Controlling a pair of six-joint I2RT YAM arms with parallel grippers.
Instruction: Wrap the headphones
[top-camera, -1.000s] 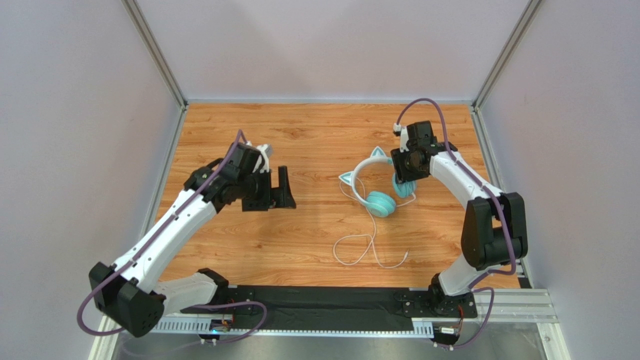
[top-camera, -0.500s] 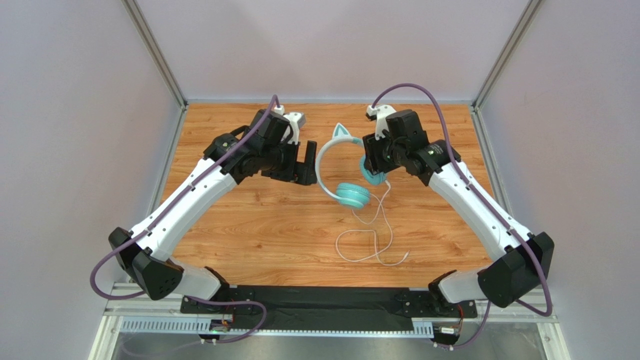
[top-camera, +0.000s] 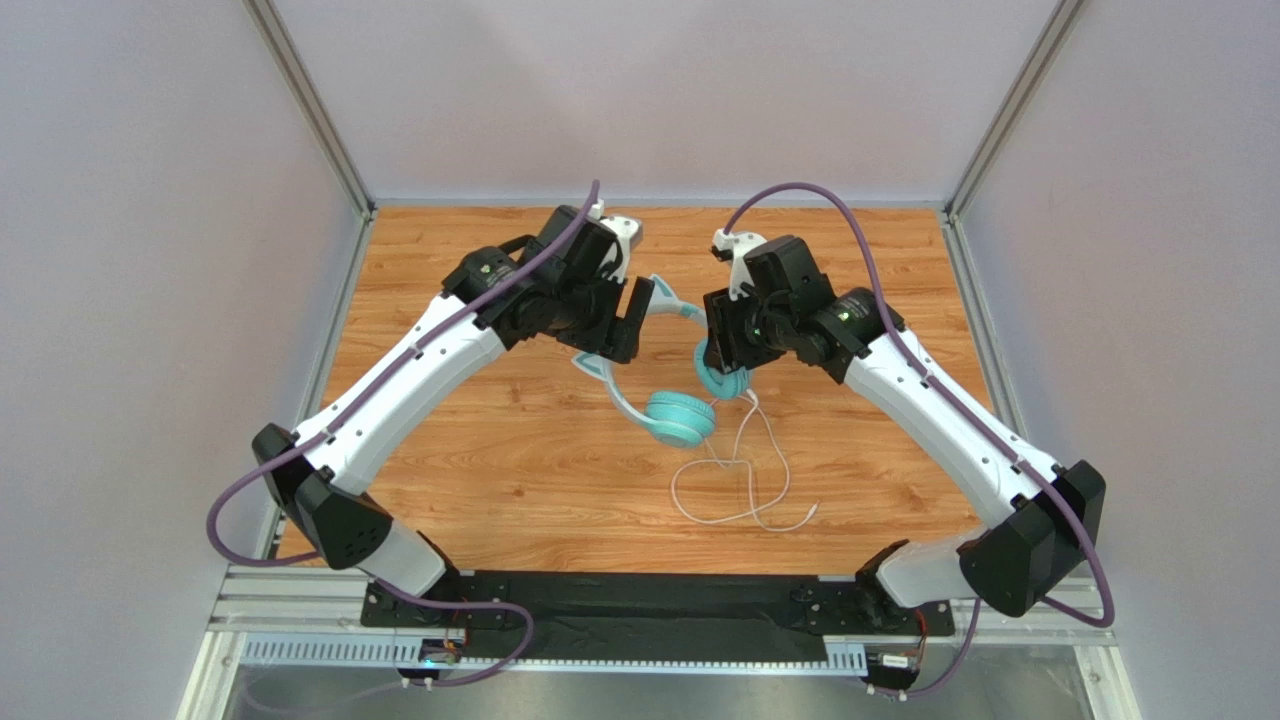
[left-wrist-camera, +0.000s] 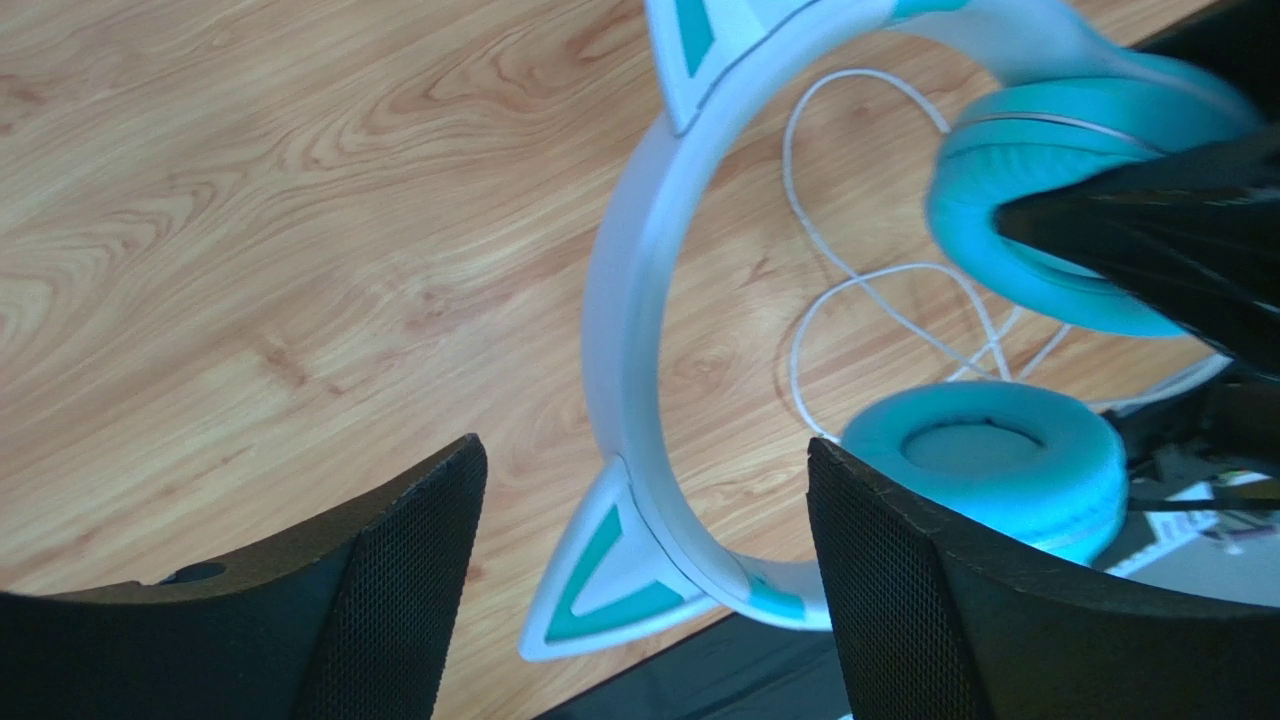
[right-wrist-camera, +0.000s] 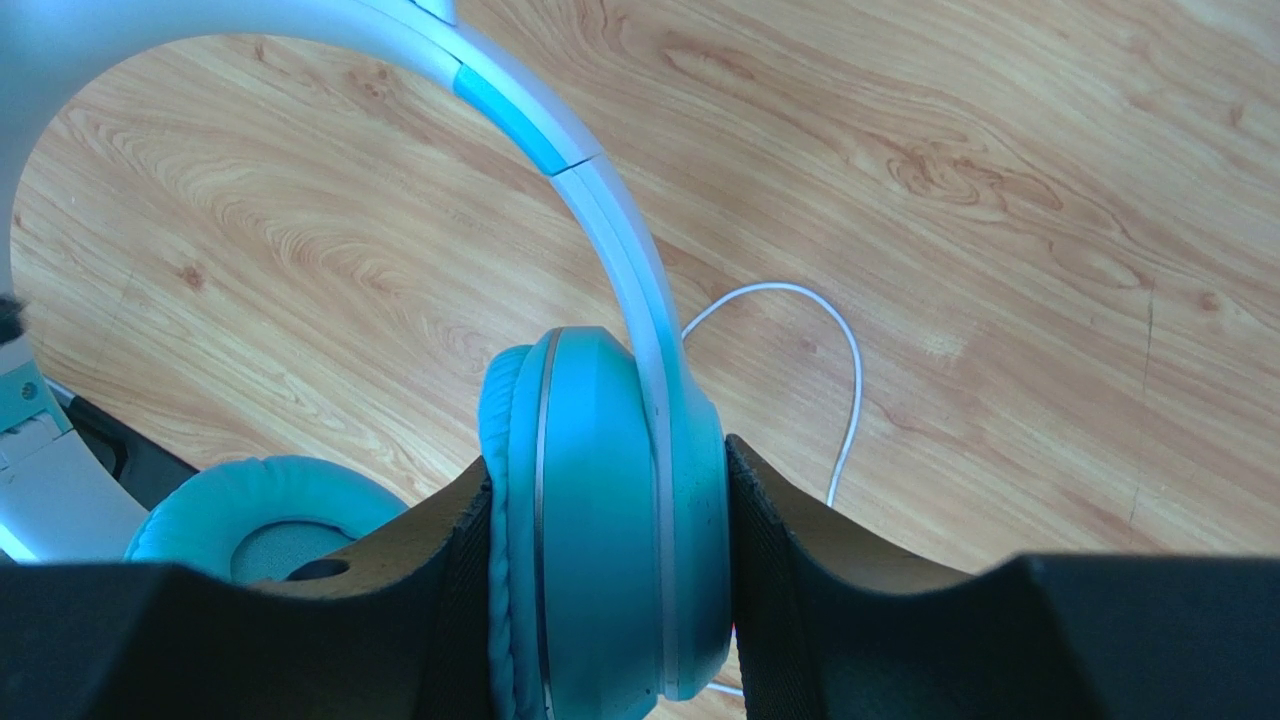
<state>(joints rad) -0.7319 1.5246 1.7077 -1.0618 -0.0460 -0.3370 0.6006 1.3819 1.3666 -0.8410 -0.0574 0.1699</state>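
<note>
The teal headphones (top-camera: 679, 417) hang over mid-table, both ear cups raised off the wood. My right gripper (right-wrist-camera: 609, 473) is shut on one ear cup (right-wrist-camera: 601, 495), pinching its two flat sides; it also shows in the top view (top-camera: 729, 357). My left gripper (left-wrist-camera: 643, 458) is open, its fingers either side of the pale headband (left-wrist-camera: 624, 300) beside a cat ear (left-wrist-camera: 601, 578), not squeezing it; it also shows in the top view (top-camera: 631, 318). The thin white cable (top-camera: 736, 488) lies in loose loops on the table toward the near edge.
The wooden table (top-camera: 496, 450) is closed in by grey walls with metal posts at left, right and back. A black base rail (top-camera: 661, 600) runs along the near edge. Thick purple robot cables (top-camera: 842, 210) arc over both arms.
</note>
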